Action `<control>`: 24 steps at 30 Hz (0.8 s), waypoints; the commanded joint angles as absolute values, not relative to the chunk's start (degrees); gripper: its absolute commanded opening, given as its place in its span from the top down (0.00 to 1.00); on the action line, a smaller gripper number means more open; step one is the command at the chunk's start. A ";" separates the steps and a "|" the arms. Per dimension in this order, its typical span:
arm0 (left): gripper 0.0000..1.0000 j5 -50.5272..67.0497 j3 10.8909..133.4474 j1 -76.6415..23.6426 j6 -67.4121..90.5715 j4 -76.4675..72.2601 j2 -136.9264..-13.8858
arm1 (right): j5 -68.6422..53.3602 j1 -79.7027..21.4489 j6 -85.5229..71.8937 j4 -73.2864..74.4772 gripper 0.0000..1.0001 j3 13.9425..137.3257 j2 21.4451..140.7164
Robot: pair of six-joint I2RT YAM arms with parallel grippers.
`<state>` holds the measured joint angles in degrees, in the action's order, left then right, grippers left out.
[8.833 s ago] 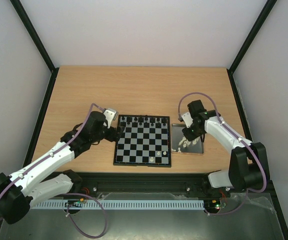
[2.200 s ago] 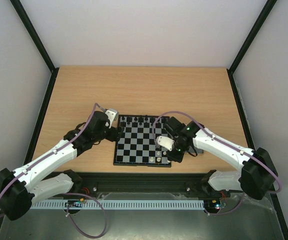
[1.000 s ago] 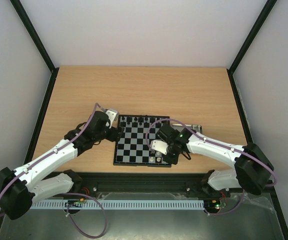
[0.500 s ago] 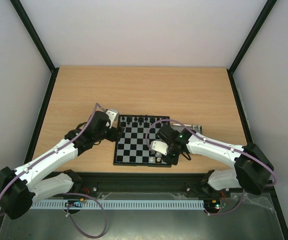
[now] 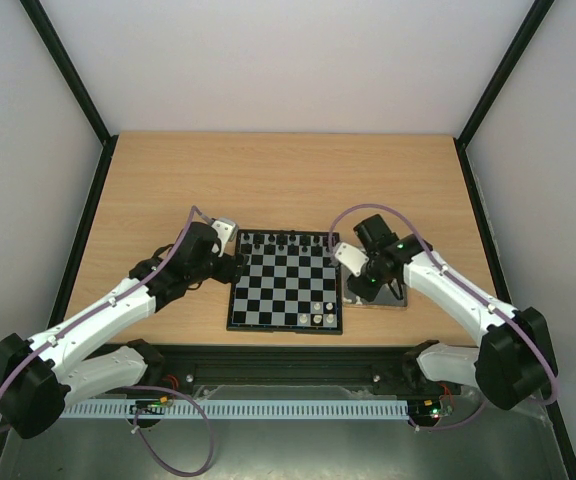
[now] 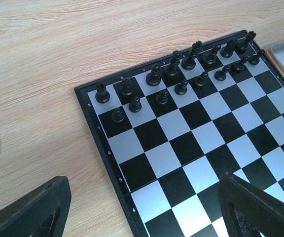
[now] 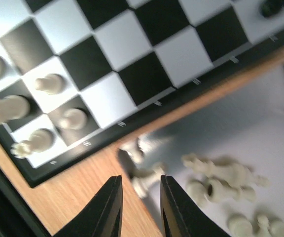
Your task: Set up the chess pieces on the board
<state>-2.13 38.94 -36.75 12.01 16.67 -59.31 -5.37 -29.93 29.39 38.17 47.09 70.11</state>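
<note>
Wooden table (image 5: 268, 180) viewed from overhead. The board (image 5: 283, 290) sits at centre, with a few cream chess pieces (image 5: 320, 315) on its lower right corner. Most wait in the tray (image 7: 260, 123) (black figures (image 6: 181, 64) look set). The right gripper (image 7: 141, 197) hovers there, narrowly parted and empty. The left gripper (image 6: 142, 212) is wide open and empty.

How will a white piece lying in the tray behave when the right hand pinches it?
Probably light: the white pieces are each smaller than a square of the board. Lying sideways on the smooth tray, they may roll or skid if nudged. They lie bunched, so the right hand could knock neighbours.
</note>
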 commanded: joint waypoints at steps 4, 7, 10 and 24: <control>0.16 -1.67 39.04 -37.10 11.98 16.78 -59.58 | -3.21 -20.00 29.61 42.07 0.80 48.94 72.85; 0.16 -1.67 39.02 -37.09 12.04 16.80 -59.47 | -1.01 -16.65 28.22 40.65 0.80 49.33 74.85; 0.15 -1.63 39.10 -37.10 12.04 16.88 -59.50 | 2.61 -13.61 26.79 38.69 0.80 49.41 77.31; 0.15 -1.50 39.05 -37.16 12.04 16.79 -59.60 | 5.64 -8.03 24.96 37.88 0.76 49.12 82.76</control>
<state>-1.89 38.94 -36.97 12.01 16.67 -59.31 4.82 -8.25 25.65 36.10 48.38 81.60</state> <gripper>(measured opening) 0.848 0.244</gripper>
